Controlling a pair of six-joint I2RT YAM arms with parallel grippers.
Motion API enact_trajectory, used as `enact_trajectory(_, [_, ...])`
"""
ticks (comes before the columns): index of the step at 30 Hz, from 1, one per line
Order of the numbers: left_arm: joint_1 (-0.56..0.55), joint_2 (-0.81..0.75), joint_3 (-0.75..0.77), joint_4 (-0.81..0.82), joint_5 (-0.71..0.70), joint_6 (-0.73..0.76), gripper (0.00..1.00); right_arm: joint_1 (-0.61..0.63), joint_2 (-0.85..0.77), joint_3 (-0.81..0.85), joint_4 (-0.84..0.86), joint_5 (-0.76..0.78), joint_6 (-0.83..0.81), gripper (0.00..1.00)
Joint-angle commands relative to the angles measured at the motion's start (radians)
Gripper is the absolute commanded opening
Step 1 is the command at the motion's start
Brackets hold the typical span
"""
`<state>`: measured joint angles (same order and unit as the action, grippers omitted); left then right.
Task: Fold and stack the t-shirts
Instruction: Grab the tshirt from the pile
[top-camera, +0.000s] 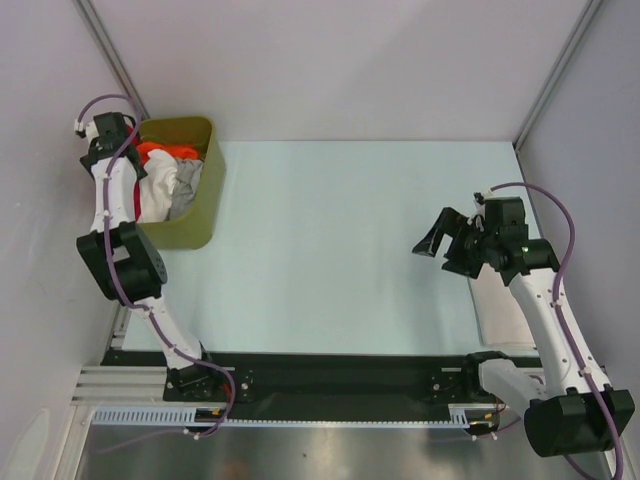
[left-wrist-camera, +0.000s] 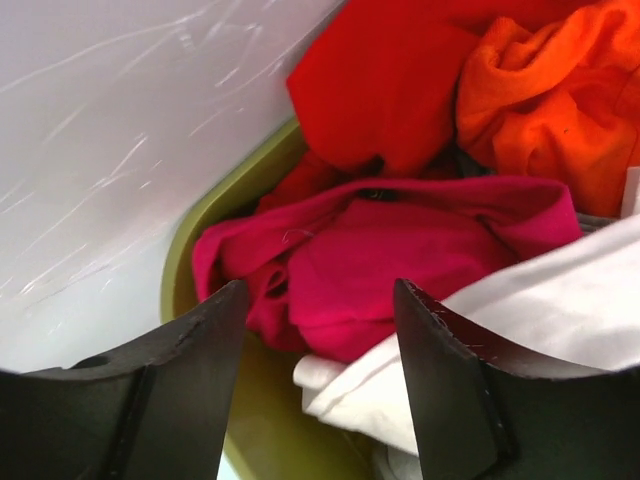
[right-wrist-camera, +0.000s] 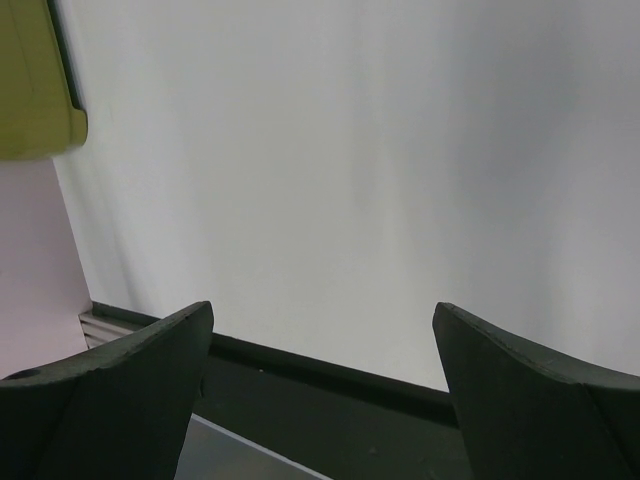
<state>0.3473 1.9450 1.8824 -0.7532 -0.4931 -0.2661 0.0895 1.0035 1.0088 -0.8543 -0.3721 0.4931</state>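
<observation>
Low in the left wrist view, the left pincer stands spread over the crimson t-shirt in the olive bin and should bite that fold alone, clear of the off-white t-shirt; the right pincer hangs spread.

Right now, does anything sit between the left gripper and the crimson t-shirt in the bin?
Nothing visible. The open left gripper hangs directly over the crimson t-shirt in the olive bin; the off-white t-shirt lies beside it, beneath one finger.
</observation>
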Motion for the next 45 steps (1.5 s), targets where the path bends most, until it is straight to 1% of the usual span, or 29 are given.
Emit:
enact_trajectory(1, [0.013,0.031,0.023,0.072,0.04,0.056,0.66,0.003,0.012,0.025,0.046,-0.027,0.004,1.0])
enact_trajectory(8, [0.013,0.081,-0.032,0.181,0.047,0.117,0.63,0.003,0.034,0.024,0.043,-0.034,-0.004,1.0])
enact_trajectory(11, [0.013,0.104,-0.031,0.192,0.05,0.13,0.56,0.001,0.032,0.024,0.043,-0.033,-0.01,1.0])
enact_trajectory(14, [0.012,0.104,-0.035,0.186,0.06,0.128,0.42,0.001,0.035,0.021,0.046,-0.036,-0.007,1.0])
enact_trajectory(15, [0.012,0.088,-0.039,0.18,0.065,0.125,0.3,0.003,0.037,0.017,0.046,-0.037,-0.005,1.0])
enact_trajectory(18, [-0.002,0.03,-0.039,0.16,0.054,0.123,0.0,0.003,0.037,0.01,0.057,-0.044,0.002,0.99])
enact_trajectory(22, [-0.063,-0.072,-0.026,0.147,-0.042,0.165,0.0,0.004,0.034,0.004,0.064,-0.047,0.009,1.0])
enact_trajectory(25, [-0.103,-0.139,0.003,0.141,-0.085,0.185,0.0,0.013,0.026,0.011,0.055,-0.05,0.004,1.0])
enact_trajectory(28, [-0.114,-0.19,0.053,0.13,-0.101,0.166,0.0,0.029,0.017,0.017,0.047,-0.042,-0.001,1.0])
enact_trajectory(30, [-0.114,-0.233,0.112,0.133,-0.084,0.133,0.0,0.048,0.017,0.022,0.049,-0.041,-0.001,1.0])
enact_trajectory(31, [-0.114,-0.242,0.138,0.135,-0.064,0.124,0.0,0.055,0.018,0.024,0.046,-0.041,0.001,1.0])
enact_trajectory(32, [-0.114,-0.251,0.197,0.138,-0.009,0.095,0.0,0.061,0.017,0.022,0.047,-0.039,0.002,1.0])
enact_trajectory(33, [-0.113,-0.256,0.223,0.156,0.04,0.079,0.0,0.073,0.015,0.021,0.049,-0.039,0.005,1.0])
enact_trajectory(35, [-0.117,-0.277,0.248,0.214,0.129,0.044,0.0,0.081,0.011,0.017,0.054,-0.04,0.013,1.0])
enact_trajectory(36, [-0.12,-0.303,0.251,0.271,0.181,0.027,0.0,0.082,0.007,0.011,0.055,-0.042,0.016,0.99])
enact_trajectory(41, [-0.152,-0.366,0.337,0.405,0.272,-0.082,0.0,0.087,-0.025,-0.013,0.057,-0.044,0.032,1.0])
enact_trajectory(43, [-0.157,-0.4,0.339,0.503,0.321,-0.119,0.0,0.087,-0.039,-0.022,0.06,-0.041,0.039,1.0])
enact_trajectory(44, [-0.157,-0.408,0.339,0.568,0.339,-0.161,0.0,0.088,-0.048,-0.027,0.061,-0.039,0.039,1.0])
enact_trajectory(45, [-0.159,-0.412,0.345,0.6,0.361,-0.18,0.0,0.087,-0.049,-0.027,0.064,-0.039,0.044,1.0])
